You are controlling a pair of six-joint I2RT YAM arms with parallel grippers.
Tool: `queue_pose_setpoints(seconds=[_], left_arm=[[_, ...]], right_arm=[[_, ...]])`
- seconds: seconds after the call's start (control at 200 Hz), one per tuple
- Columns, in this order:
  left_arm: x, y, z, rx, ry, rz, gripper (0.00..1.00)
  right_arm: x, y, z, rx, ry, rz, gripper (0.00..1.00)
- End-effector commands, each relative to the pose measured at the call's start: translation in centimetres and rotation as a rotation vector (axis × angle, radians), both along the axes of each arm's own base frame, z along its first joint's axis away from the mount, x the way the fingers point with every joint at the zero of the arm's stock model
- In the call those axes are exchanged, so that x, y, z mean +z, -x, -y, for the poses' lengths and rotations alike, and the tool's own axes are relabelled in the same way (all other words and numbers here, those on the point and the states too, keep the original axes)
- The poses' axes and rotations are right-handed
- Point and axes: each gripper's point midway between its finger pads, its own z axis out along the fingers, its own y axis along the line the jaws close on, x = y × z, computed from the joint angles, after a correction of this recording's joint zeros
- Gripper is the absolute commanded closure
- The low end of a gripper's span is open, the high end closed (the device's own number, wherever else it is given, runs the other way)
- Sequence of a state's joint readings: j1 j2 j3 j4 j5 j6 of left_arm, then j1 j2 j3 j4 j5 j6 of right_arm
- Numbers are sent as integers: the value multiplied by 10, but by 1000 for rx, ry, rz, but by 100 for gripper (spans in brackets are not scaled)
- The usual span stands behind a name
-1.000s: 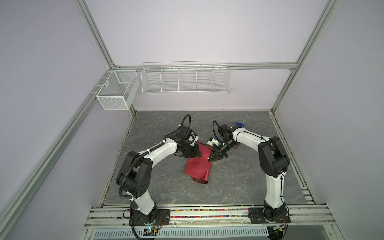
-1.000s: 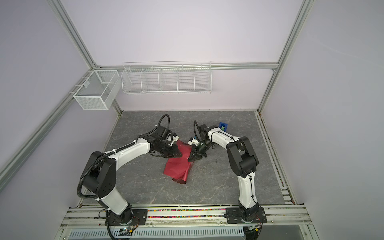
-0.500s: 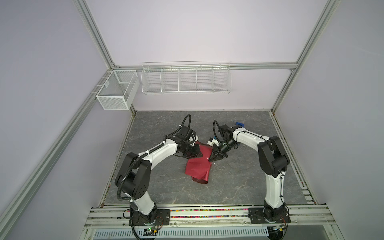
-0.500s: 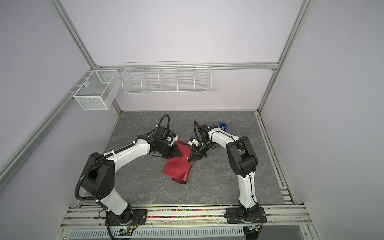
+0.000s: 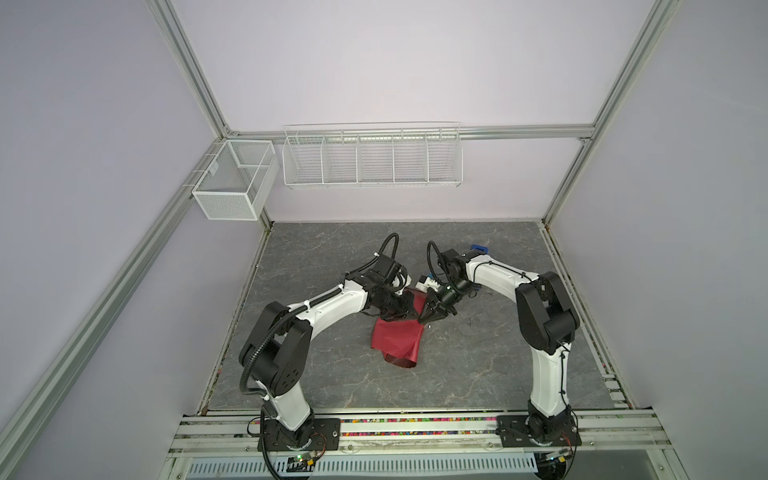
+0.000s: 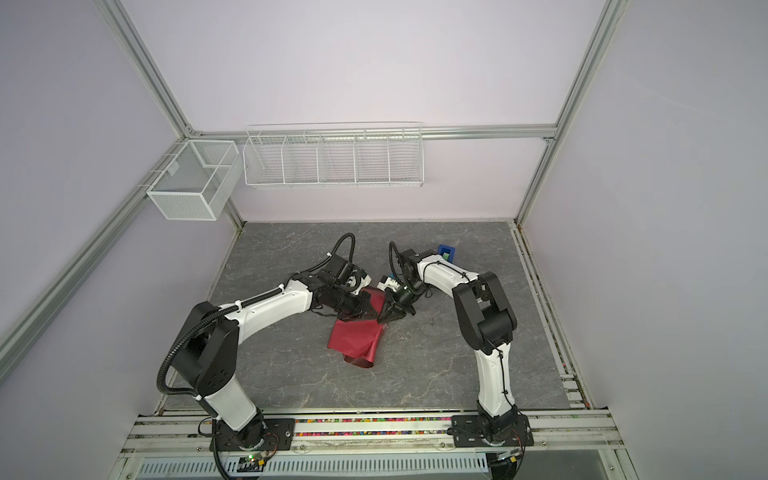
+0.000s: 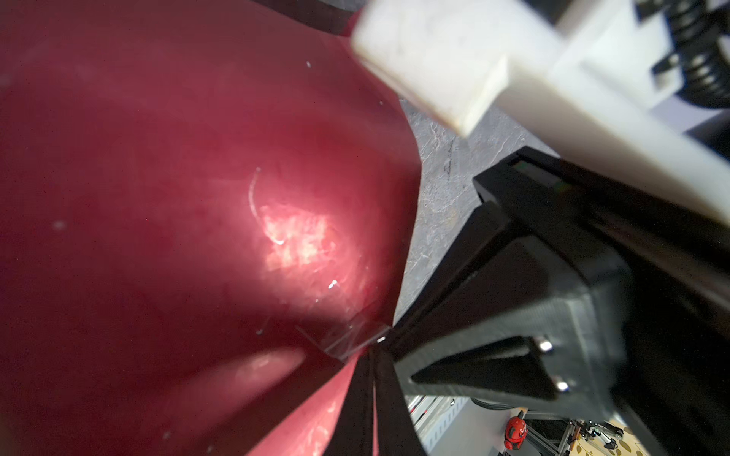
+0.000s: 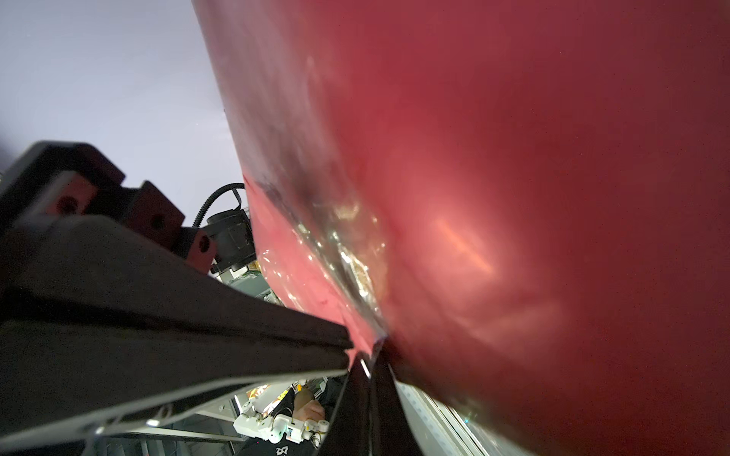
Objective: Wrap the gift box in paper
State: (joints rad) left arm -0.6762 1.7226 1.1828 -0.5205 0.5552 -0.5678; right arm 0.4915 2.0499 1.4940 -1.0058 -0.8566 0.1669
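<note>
Two pinches now: left gripper [image 7: 371,359] is just finishing clamping onto the paper [image 5: 395,340] beside the right gripper [image 8: 369,363], also squeezing it, mid-frame; gift box is hiding underneath I'm guessing, so a fold's getting tightened

Closing the left gripper [image 7: 372,367] the last small way onto the lifted corner of the paper [image 5: 395,343]. Bringing its jaws, slightly parted a second ago, fully together on the sheet, just beside the tips of the right gripper [image 5: 424,321].
</note>
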Motion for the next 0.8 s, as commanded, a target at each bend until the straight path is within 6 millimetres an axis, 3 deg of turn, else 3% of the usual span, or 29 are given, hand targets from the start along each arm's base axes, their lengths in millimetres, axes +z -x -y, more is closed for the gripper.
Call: queue_pose_setpoints(seconds=[0.0, 0.27, 0.62, 0.8], left_arm=[[14, -13, 4, 24, 4, 53, 94], [17, -25, 6, 45, -9, 83, 94], [-32, -17, -6, 35, -109, 17, 95], [-50, -8, -16, 35, -151, -10, 95]], right_arm=[[-26, 5, 14, 21, 97, -5, 91], [-27, 6, 14, 17, 97, -9, 91], [-22, 6, 14, 13, 93, -2, 90], [-2, 9, 9, 3, 42, 15, 74]])
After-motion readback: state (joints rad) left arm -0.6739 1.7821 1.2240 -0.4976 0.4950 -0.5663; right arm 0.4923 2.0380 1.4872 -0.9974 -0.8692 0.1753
